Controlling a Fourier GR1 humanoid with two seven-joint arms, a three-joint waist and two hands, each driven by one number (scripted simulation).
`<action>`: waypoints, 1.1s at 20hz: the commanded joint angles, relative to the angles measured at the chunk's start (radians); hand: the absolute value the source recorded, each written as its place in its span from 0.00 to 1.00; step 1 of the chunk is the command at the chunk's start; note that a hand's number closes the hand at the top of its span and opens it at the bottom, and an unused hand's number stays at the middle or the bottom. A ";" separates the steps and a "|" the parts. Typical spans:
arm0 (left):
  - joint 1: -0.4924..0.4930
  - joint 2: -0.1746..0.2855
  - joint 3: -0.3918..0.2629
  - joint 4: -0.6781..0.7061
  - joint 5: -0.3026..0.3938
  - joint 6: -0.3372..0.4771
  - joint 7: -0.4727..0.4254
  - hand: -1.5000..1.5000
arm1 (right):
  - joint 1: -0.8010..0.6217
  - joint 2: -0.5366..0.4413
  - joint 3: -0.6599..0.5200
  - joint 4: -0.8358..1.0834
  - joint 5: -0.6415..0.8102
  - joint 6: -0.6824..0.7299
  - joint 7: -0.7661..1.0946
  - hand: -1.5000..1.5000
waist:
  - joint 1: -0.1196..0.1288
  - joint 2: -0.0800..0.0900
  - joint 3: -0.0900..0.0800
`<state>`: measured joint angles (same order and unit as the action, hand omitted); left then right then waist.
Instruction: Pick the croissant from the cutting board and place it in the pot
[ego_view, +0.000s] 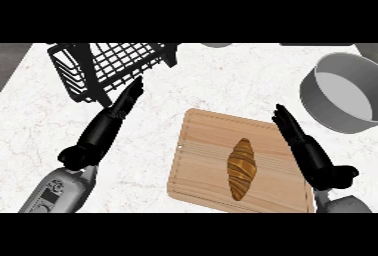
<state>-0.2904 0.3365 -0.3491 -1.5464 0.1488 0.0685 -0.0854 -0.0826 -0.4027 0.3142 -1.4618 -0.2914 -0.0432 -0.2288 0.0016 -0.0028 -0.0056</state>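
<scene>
A brown croissant (241, 168) lies lengthwise on the wooden cutting board (203, 170), at the board's middle. The grey pot (341, 93) stands at the upper right, beyond the board's far right corner. My right hand (305, 148) hovers over the board's right edge, just right of the croissant and apart from it, fingers straight and pointing away from me. My left hand (107, 125) shows at the left over the counter, fingers straight, tips near the black rack.
A black wire dish rack (111, 65) stands at the upper left, close to my left hand's fingertips. White marble counter (214, 85) runs between the rack, the board and the pot. Two grey items are cut off by the top edge.
</scene>
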 joint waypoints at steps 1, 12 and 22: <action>0.009 0.032 0.104 -0.025 0.052 -0.014 0.019 0.50 | -0.055 -0.063 -0.069 -0.063 -0.091 0.127 0.050 1.00 | 0.002 0.001 0.005; -0.016 -0.002 0.299 0.043 0.138 0.144 0.098 0.50 | -0.204 -0.315 -0.183 0.182 0.180 0.309 -0.430 0.00 | 0.018 0.011 0.008; 0.001 0.006 0.333 0.010 0.130 0.146 0.127 0.50 | -0.150 -0.450 -0.132 0.088 0.416 0.339 -0.523 0.00 | -0.004 0.001 0.005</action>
<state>-0.2555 0.3317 -0.0366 -1.5318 0.2769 0.2030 -0.0049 -0.2485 -0.8143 0.1453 -1.3253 0.0228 0.3054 -0.7715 0.0042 -0.0042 0.0014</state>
